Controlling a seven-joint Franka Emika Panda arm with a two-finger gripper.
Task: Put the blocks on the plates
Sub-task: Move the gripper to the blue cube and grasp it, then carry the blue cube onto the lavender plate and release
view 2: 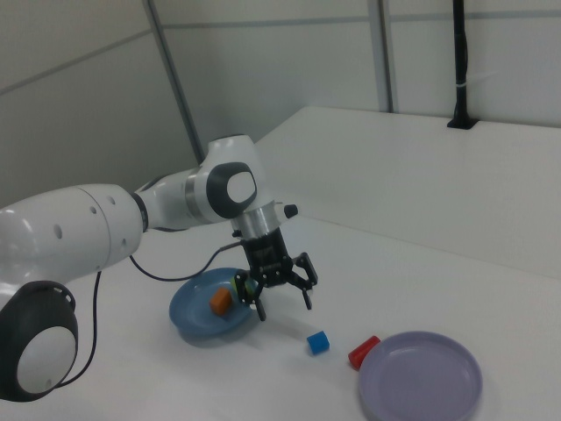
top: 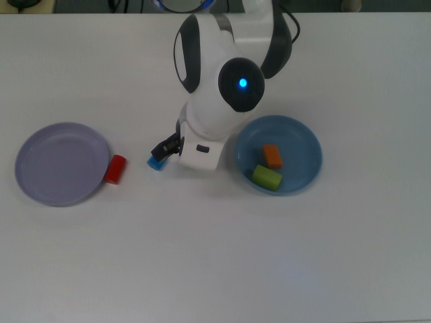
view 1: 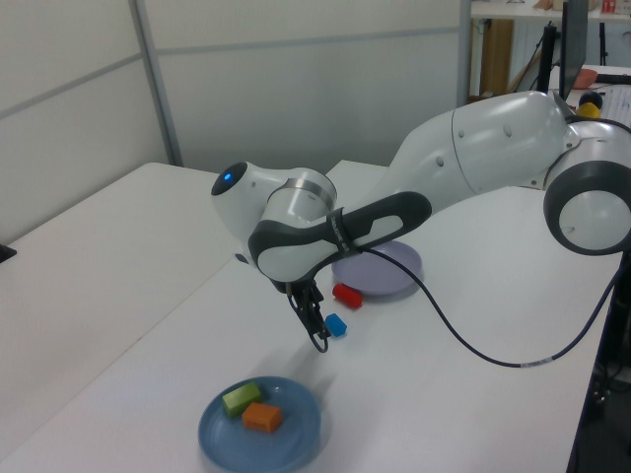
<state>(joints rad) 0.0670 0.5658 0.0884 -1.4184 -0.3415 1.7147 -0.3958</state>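
Top view, left to right. Purple plate sits at the far left of the white worktop, nothing in it. Red cylinder lies on the worktop just beside the plate's right rim, touching or nearly so; can't tell which. Blue block is next, on the worktop, well apart from both plates and mostly hidden under the gripper. Gripper hangs above the block; in the right view the jaws are spread, pinching nothing, and clear of the block, which sits lower right of them. White arm comes in from the top edge over mid-worktop. Blue plate is to the right of centre, holding the orange block and the green block, side by side, orange nearer the top edge. Left view agrees: orange and green in the blue plate, blue block and red cylinder on the worktop near the purple plate.
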